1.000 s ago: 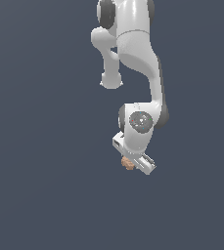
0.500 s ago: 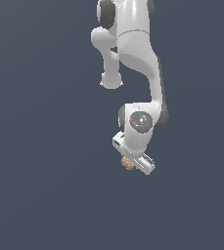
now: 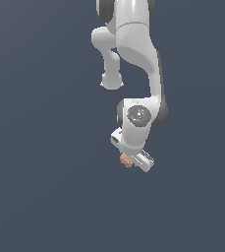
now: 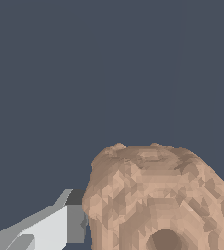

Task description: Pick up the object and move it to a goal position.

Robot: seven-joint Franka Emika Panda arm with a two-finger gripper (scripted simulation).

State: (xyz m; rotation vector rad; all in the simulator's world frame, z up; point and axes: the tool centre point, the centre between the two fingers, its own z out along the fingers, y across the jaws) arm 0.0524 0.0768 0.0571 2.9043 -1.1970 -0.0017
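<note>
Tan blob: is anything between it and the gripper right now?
Nothing visible. In the wrist view the tan blob sits right against a gripper finger; the exterior view shows the gripper right over it.

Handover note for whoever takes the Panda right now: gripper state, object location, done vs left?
Gripper: down at the object, one finger beside it in the wrist view; whether it is closed on it cannot be told.
Object: tan lumpy blob, sits right under the hand, partly hidden in the exterior view.
Done: approach.
Left: confirm grasp, lift, carry to goal. No goal marker shows in either view.
</note>
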